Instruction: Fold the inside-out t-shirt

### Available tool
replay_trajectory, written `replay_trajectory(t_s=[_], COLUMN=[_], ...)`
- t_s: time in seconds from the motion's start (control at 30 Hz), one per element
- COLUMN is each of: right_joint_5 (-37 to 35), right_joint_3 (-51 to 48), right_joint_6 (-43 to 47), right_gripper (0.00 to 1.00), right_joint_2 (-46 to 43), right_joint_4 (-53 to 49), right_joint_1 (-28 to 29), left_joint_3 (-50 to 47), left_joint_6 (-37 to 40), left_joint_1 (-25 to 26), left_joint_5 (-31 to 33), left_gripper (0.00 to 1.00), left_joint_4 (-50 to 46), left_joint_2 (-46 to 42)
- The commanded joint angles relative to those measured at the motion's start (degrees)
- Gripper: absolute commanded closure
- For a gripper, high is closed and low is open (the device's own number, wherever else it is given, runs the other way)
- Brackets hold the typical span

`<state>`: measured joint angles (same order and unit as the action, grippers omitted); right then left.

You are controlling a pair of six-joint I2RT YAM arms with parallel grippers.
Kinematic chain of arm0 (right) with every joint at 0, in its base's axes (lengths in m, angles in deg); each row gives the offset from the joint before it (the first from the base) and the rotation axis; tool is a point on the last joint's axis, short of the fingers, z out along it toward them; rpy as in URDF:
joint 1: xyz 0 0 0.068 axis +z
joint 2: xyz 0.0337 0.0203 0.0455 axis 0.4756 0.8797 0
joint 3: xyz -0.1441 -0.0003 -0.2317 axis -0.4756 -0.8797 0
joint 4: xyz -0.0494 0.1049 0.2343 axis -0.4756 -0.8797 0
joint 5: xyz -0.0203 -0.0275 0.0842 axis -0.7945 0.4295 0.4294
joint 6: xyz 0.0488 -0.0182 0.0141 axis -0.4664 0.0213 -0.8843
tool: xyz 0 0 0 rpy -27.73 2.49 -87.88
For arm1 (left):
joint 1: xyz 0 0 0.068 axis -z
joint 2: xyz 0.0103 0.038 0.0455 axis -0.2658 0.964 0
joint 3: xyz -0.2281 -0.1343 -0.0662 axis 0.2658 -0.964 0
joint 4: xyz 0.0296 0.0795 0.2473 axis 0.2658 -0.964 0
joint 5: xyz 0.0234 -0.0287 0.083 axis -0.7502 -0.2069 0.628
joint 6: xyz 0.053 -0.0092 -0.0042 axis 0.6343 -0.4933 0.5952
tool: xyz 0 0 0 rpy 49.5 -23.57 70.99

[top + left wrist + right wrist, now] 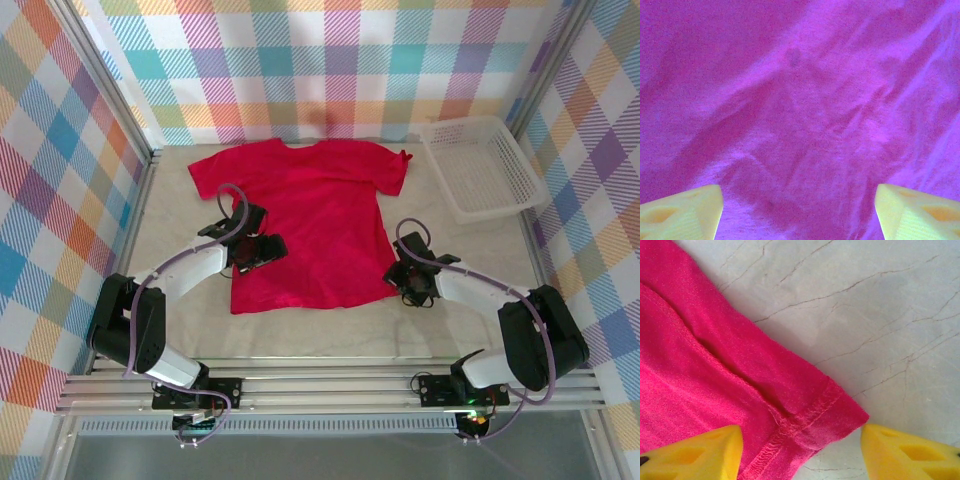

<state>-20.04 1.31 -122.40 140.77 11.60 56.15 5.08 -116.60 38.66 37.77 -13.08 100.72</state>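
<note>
The crimson inside-out t-shirt [310, 210] lies spread flat on the table, collar to the far side and hem toward the arms. My left gripper [272, 247] hovers over the shirt's left side, open; in the left wrist view its yellow fingertips [695, 210] stand wide apart over wrinkled fabric [800, 100]. My right gripper [405, 278] is at the shirt's near right hem corner. In the right wrist view it [802, 440] is open, and the stitched hem corner [840, 410] lies flat on the table between the fingers, not pinched.
A white mesh basket [440, 168] stands at the far right of the table. Checkered walls close in the left, back and right sides. Bare beige tabletop [480, 250] runs along the shirt's right side and the near edge.
</note>
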Motion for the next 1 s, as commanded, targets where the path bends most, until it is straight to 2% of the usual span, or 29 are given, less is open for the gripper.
replay_trajectory(t_s=[0.0, 0.13, 0.3, 0.53, 0.63, 0.8, 0.97], right_joint_5=[0.24, -0.21, -1.2, -1.53, -1.7, -1.79, -1.4], right_joint_3=[-1.68, -1.57, -0.74, 0.31, 0.75, 1.58, 2.77], right_joint_6=[-1.25, -1.3, -1.09, -1.08, -1.1, -0.78, -0.63], right_gripper=[0.38, 0.44, 0.64, 0.85, 0.99, 1.0, 1.0], right_joint_2=[-0.58, -0.32, 0.18, 1.79, 1.41, -1.95, -7.11], right_joint_4=[0.81, 1.24, 1.24, 1.33, 0.67, -1.58, -3.63], right_joint_1=[-0.02, -0.02, 0.03, -0.06, -0.04, -0.03, -0.03], left_joint_3=[1.26, 1.34, 1.4, 1.34, 1.36, 1.01, -0.53], left_joint_6=[-0.07, 0.0, 0.08, 0.13, 0.25, 1.93, 10.02], left_joint_1=[0.4, 0.39, 0.4, 0.4, 0.4, 0.81, 5.57], left_joint_5=[0.39, 0.42, 0.76, 0.75, 0.83, 0.4, -1.14], left_gripper=[0.21, 0.21, 0.21, 0.21, 0.21, 0.23, 0.22], left_joint_4=[-0.74, -0.91, -1.25, -1.51, -1.68, -0.92, 3.42], left_joint_2=[-0.23, -0.32, -0.76, -1.11, -1.29, -2.7, -6.89])
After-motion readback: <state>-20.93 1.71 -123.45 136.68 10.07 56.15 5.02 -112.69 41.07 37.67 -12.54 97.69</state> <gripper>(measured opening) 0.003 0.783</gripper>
